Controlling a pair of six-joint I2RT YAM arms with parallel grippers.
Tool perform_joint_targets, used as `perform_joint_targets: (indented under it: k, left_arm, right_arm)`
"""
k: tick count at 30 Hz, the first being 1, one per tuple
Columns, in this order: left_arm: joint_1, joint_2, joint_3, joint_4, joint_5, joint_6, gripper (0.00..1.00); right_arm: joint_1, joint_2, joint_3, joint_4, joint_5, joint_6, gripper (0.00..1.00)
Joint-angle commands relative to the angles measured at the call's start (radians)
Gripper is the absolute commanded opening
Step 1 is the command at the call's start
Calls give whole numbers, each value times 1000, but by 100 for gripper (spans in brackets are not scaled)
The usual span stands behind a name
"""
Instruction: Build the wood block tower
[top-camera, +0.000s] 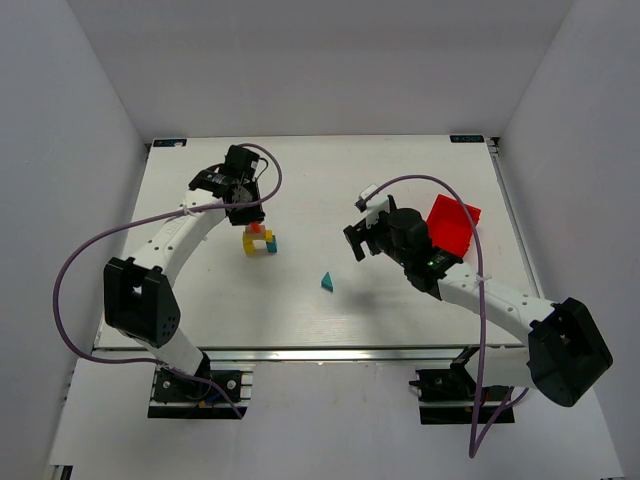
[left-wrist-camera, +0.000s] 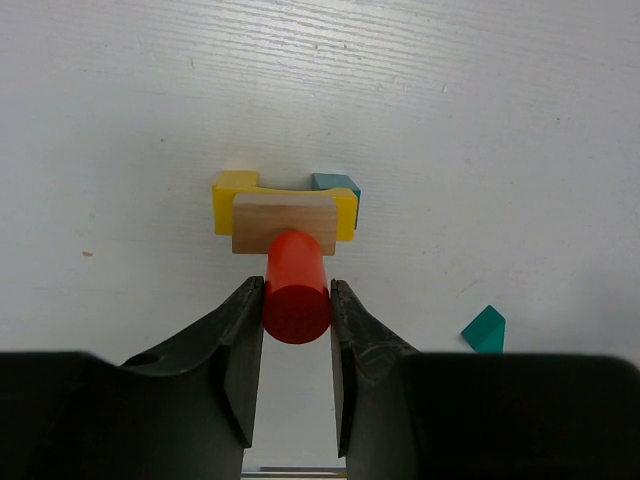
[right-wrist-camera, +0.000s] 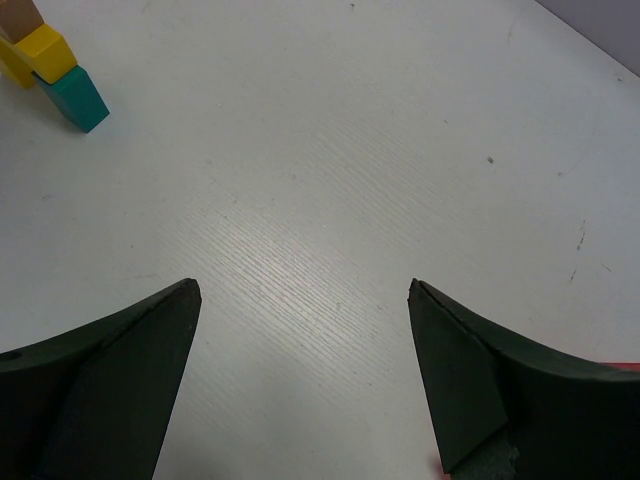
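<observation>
Left hand grips the red wooden cylinder, its axis aimed at the plain tan wooden block, perhaps touching.

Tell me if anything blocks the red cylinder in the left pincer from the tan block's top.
Nothing visible does. The left pincer is shut on the red wooden cylinder, right over the plain tan wooden block on the yellow wooden arch. The teal wooden cube sits under one end of the arch, and the teal wooden triangle lies apart.
</observation>
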Motion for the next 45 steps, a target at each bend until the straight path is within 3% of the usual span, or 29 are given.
perform_joint_targets:
  k: [1,45]
  left_arm:
    - [-3,-32,-1,6,-14,-2,0]
    - [-3,26,5,17,-51,4,5]
  right_arm:
    - [-5,-10,6,15,-3,4,89]
    - [-15,-33,-4,8,3,5,90]
